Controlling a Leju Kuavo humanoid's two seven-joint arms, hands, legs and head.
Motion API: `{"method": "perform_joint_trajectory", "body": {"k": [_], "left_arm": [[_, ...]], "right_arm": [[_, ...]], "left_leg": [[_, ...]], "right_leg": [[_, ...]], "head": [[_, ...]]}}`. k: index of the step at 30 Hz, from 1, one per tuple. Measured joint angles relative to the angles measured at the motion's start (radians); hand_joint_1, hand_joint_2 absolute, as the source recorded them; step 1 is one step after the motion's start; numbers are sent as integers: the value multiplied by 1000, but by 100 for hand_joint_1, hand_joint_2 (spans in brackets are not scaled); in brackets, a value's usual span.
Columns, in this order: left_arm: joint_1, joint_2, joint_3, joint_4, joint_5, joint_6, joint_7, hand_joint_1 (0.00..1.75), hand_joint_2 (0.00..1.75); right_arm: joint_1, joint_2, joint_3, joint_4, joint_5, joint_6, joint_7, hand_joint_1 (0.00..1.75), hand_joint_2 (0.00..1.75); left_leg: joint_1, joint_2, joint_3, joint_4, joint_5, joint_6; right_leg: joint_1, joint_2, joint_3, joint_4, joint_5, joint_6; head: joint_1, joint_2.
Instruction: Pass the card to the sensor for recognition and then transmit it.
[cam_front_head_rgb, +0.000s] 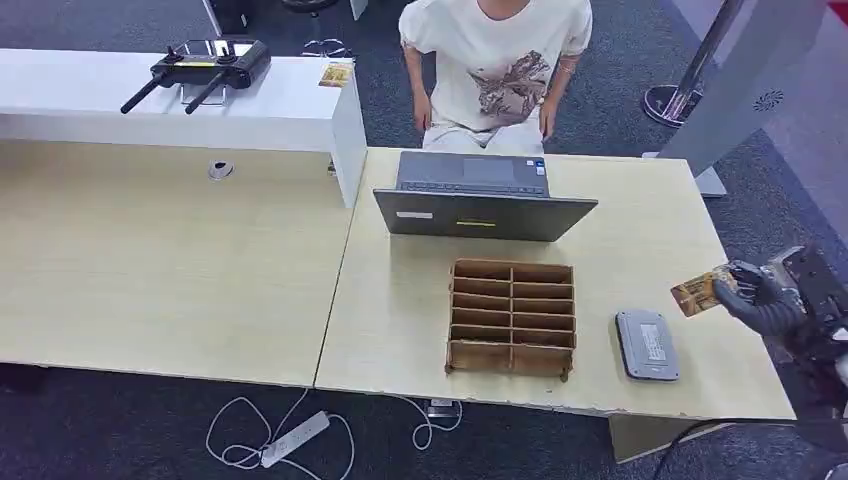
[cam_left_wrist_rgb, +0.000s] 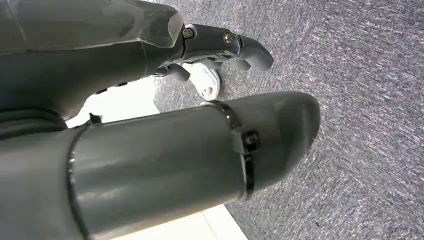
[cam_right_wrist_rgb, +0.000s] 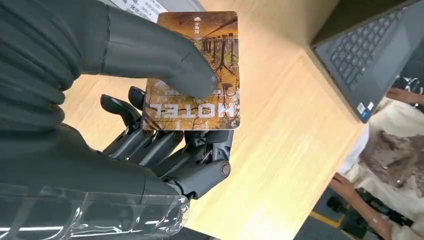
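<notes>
Head view: we see the right robot hand (cam_front_head_rgb: 765, 300) at the right edge of the worktop (cam_front_head_rgb: 640, 215), gripping the card (cam_front_head_rgb: 698, 293) and holding it up off the surface, above and to the right of the grey sensor (cam_front_head_rgb: 646, 345), which lies flat near the worktop's front edge. A wooden rack (cam_front_head_rgb: 511, 317) with open compartments sits just left of the sensor, apart from it. Behind the rack an open laptop (cam_front_head_rgb: 478, 195) faces a person (cam_front_head_rgb: 497, 70) seated at the far side. On the white counter (cam_front_head_rgb: 150, 100) to the left lies a black controller (cam_front_head_rgb: 205, 65) and a small card-like item (cam_front_head_rgb: 335, 74), too small to read. A power strip (cam_front_head_rgb: 293, 438) with white cable lies on the floor. Right wrist view: the thumb (cam_right_wrist_rgb: 160, 60) presses the card (cam_right_wrist_rgb: 200, 75) against the dark fingers (cam_right_wrist_rgb: 165, 145) behind it; the print reads HOTEL. The laptop (cam_right_wrist_rgb: 370, 55) corner shows beyond. Left wrist view: the left robot hand (cam_left_wrist_rgb: 200, 100) hangs over grey carpet (cam_left_wrist_rgb: 360, 100), fingers open, nothing in it.
</notes>
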Motion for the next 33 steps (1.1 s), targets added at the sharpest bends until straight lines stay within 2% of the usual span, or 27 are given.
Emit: {"method": "perform_joint_trajectory", "body": {"k": [13, 21, 33], "left_arm": [[0, -2, 0, 0, -19, 0, -2, 0, 0], [0, -3, 0, 0, -39, 0, -9, 0, 0], [0, -10, 3, 0, -54, -2, -3, 0, 0]], "right_arm": [[8, 3, 12, -3, 21, 16, 2, 175, 175], [41, 4, 12, -25, 45, -2, 5, 175, 175], [-4, 16, 26, 8, 69, 33, -10, 175, 175]], "left_leg": [[0, 0, 0, 0, 0, 0], [0, 0, 0, 0, 0, 0], [0, 0, 0, 0, 0, 0]], "right_leg": [[0, 0, 0, 0, 0, 0], [0, 0, 0, 0, 0, 0], [0, 0, 0, 0, 0, 0]], "head": [[0, 0], [0, 0], [0, 0]]}}
